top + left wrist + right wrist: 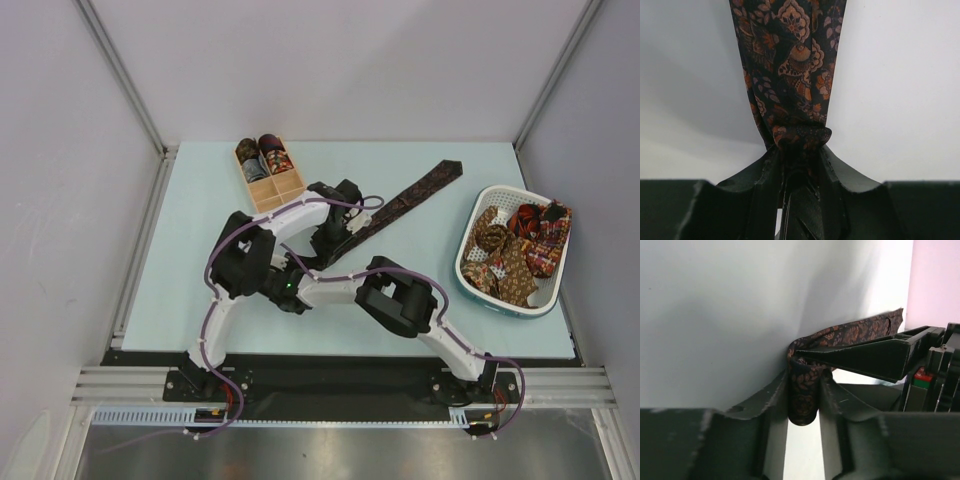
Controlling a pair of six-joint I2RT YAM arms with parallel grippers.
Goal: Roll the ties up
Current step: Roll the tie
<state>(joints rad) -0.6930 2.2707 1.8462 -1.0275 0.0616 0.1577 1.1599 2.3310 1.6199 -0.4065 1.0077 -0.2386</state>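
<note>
The right gripper [804,390] is nearest. Its 2 fingers press in on the thin end of the tie [415,195]. That end is bent over into a small curl, which I think is the start of a roll. The left gripper [801,145] pinches the same end just beside it, likely so the curl cannot pop open. Both hold cloth, and neither is wide.

Past them the rest of the tie lies flat and straight on the table [180,220], so it can be wound in bit by bit. Off to the right, the basket [463,262] holds loose ties [515,255] waiting their turn. At the far side, the box [285,188] has 4 rolls [272,152] in its back slots. This one likely goes in near them.
</note>
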